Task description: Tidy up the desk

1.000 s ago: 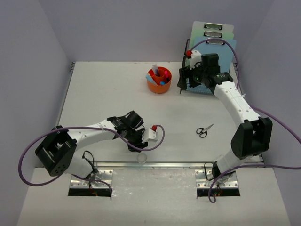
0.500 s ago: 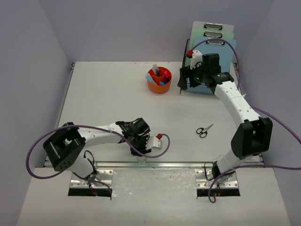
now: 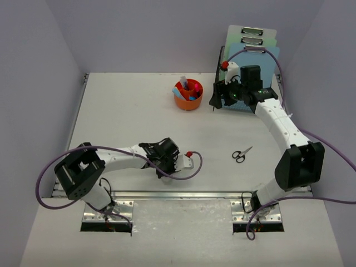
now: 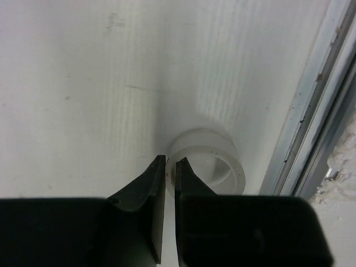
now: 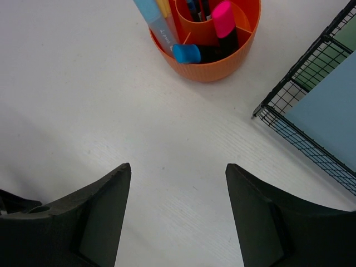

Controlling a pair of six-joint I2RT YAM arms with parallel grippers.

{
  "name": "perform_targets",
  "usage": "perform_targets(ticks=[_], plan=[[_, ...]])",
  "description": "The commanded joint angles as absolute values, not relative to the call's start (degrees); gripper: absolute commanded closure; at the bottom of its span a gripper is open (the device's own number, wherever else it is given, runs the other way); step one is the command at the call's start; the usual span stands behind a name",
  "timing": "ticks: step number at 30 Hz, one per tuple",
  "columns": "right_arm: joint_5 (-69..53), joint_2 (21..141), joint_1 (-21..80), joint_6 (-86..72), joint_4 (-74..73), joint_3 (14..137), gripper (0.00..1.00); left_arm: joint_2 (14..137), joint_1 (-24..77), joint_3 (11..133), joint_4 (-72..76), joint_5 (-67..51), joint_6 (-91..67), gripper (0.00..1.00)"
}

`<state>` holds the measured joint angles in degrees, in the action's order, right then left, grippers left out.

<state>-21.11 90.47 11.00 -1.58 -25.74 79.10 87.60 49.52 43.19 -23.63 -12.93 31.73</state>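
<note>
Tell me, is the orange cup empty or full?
Not empty. The orange cup holds a pink marker, a blue-capped marker and more pens.

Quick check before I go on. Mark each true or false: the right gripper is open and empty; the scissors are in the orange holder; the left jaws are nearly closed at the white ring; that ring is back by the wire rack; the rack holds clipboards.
1. The right gripper is open and empty. True.
2. The scissors are in the orange holder. False: they lie flat on the desk, well apart from it.
3. The left gripper has its jaws nearly closed at the white ring. True, though whether they pinch its wall is unclear.
4. The ring sits back by the wire rack. False: it is beside the front rail.
5. The rack holds clipboards. True.
</note>
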Motion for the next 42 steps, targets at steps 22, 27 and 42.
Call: perform_targets(ticks=[22, 27, 42], plan=[[-48.9, 93.0, 19.1, -30.5, -10.8, 81.1, 0.4, 82.5, 22.9, 70.1, -10.7, -19.8, -4.4, 1.0], [-44.9, 96.1, 23.3, -31.5, -11.3, 82.1, 0.34, 82.4, 22.9, 70.1, -10.5, -19.8, -4.2, 1.0], [-40.4, 101.0, 25.0, -36.1, -10.4, 83.5, 0.59, 82.3, 22.9, 70.2, -10.1, -20.3, -3.7, 1.0]])
